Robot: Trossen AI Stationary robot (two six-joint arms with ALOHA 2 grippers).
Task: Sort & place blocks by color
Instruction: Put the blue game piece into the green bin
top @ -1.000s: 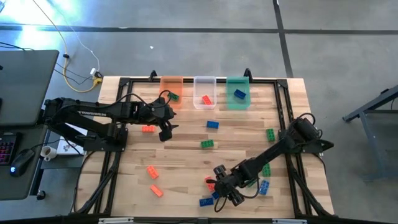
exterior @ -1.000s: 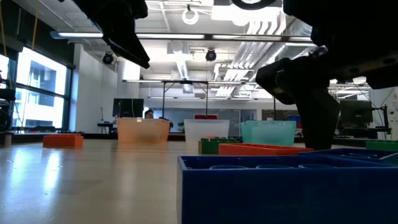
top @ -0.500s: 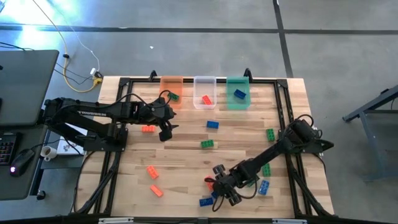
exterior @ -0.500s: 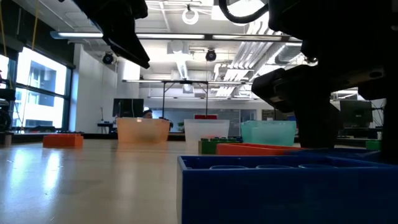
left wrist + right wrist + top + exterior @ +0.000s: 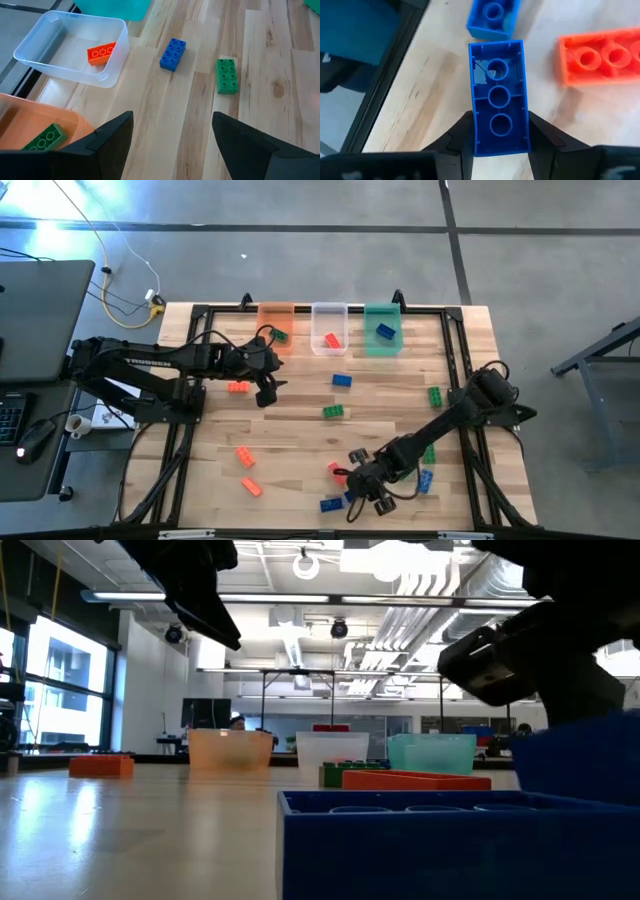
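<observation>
**Right claw pinches a blue brick at the near edge of the surface**

Down at the near side of the surface (image 5: 300,420), the right claw (image 5: 366,488) has its two dark fingers (image 5: 457,142) pressed against the long sides of a blue brick (image 5: 499,97), hollow underside facing the wrist camera. That looks a sound place to hold it: flat, parallel walls, hard plastic that won't give, and so light it should lift with barely any squeeze. The catch is that smooth plastic can slip or twist if the pinch sits off-centre, and here the fingers grip only one end of the brick.

A red-orange brick (image 5: 600,55) lies just beside it, and another blue brick (image 5: 492,17) just beyond. More bricks are scattered across the surface, with one each visible in the orange tub (image 5: 276,325), clear tub (image 5: 329,326) and green tub (image 5: 382,328) at the far edge.

The left claw (image 5: 266,391) hangs wide and empty near the orange tub.

Hard to judge: from above, the right arm covers the gripped brick partly, so I can't tell whether it's off the wood. At table height, a big blue brick (image 5: 450,845) fills the foreground and blocks most of the cluster behind.
</observation>
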